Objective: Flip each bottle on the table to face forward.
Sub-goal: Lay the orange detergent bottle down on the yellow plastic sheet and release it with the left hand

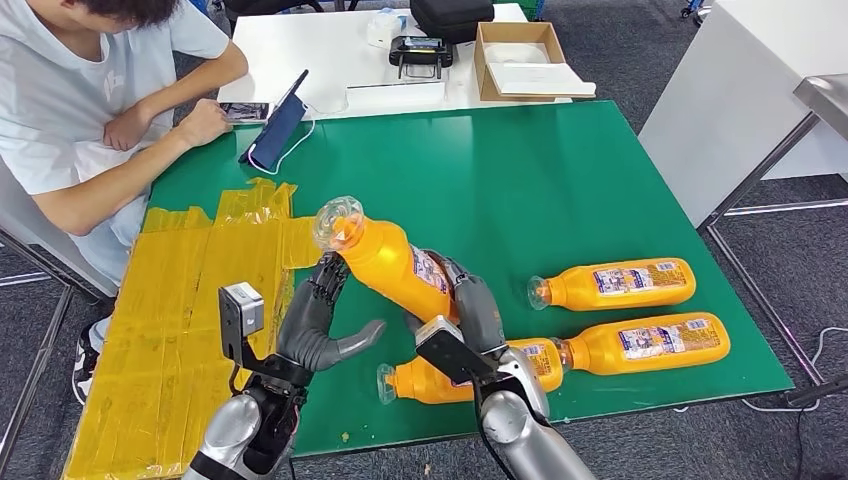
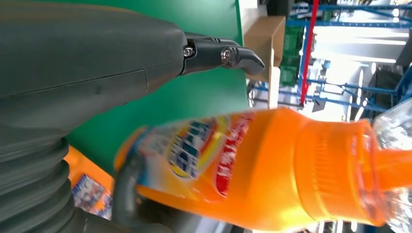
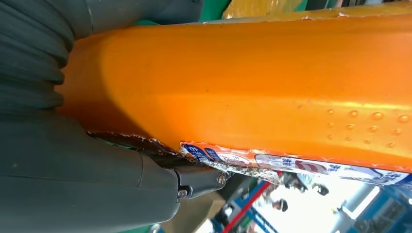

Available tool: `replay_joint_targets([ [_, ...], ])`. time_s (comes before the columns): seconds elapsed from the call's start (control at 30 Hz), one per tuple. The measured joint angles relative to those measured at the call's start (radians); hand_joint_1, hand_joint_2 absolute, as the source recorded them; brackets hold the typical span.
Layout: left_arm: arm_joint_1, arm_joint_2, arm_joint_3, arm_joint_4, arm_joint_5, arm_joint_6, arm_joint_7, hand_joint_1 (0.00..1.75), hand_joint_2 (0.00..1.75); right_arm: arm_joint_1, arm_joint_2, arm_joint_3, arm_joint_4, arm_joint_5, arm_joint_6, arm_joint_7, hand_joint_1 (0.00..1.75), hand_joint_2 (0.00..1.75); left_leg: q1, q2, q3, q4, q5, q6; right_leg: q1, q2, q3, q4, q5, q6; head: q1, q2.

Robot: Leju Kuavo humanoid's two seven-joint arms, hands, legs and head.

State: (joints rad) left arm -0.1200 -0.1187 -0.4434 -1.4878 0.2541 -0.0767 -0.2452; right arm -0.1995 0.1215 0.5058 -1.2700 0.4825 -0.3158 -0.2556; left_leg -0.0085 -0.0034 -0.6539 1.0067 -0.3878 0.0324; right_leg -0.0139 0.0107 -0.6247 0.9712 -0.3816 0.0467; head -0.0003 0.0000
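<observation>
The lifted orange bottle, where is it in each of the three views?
Head view: lifted orange bottle centre, tilted, clear cap up-left, right robot hand gripping it.
Left wrist view: bottle across the lower half.
Right wrist view: bottle body spans the frame.
Shared landmark: green table.

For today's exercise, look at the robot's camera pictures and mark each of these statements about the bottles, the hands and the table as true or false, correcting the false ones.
1. The right hand grips the lifted bottle. True.
2. Three orange bottles lie on the green mat. True: near bottle, middle bottle, far bottle.
3. The lifted bottle is filled with clear water. False: its contents are orange.
4. The left hand rests flat on the yellow tape. False: it is raised beside the lifted bottle, near its neck.
5. The cardboard box sits on the green mat. False: it sits on the white table beyond.
</observation>
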Motion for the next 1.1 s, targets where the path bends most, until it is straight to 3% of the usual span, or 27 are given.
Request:
replay_joint_targets([
  [0.67,-0.045,0.011,-0.037,-0.009,0.029,0.011,0.007,0.01,1.75,-0.034,0.036,0.103,0.106,0.017,0.016,-0.018,1.75,1.75,0.000,0.000,0.000,0.000,0.000,0.000,0.000,0.000,-0.001,0.000,0.000,0.000,0.000,0.000],
  [0.7,-0.047,0.011,-0.038,-0.007,0.028,0.015,0.006,0.16,1.75,-0.035,0.038,0.107,0.110,0.017,0.014,-0.018,1.75,1.75,0.000,0.000,0.000,0.000,0.000,0.000,0.000,0.000,-0.001,0.000,0.000,0.000,0.000,0.000],
  [0.8,-0.054,0.011,-0.041,0.001,0.010,0.036,0.001,1.44,1.75,-0.041,0.041,0.117,0.121,0.014,0.009,-0.020,1.74,1.75,0.000,0.000,0.000,0.000,0.000,0.000,0.000,0.000,-0.001,0.000,0.000,0.000,0.000,0.000],
  [0.83,-0.057,0.011,-0.044,0.006,0.002,0.046,-0.002,1.73,1.75,-0.043,0.041,0.120,0.124,0.012,0.008,-0.020,1.74,1.75,0.000,0.000,0.000,0.000,0.000,0.000,0.000,0.000,-0.001,0.000,0.000,0.000,0.000,0.000],
  [1.1,-0.077,0.010,-0.057,0.034,-0.015,0.077,-0.018,1.75,1.75,-0.059,0.041,0.129,0.143,0.005,0.002,-0.020,1.75,1.75,0.000,0.000,0.000,0.000,0.000,0.000,0.000,0.000,-0.001,0.000,0.000,0.000,0.000,0.000],
])
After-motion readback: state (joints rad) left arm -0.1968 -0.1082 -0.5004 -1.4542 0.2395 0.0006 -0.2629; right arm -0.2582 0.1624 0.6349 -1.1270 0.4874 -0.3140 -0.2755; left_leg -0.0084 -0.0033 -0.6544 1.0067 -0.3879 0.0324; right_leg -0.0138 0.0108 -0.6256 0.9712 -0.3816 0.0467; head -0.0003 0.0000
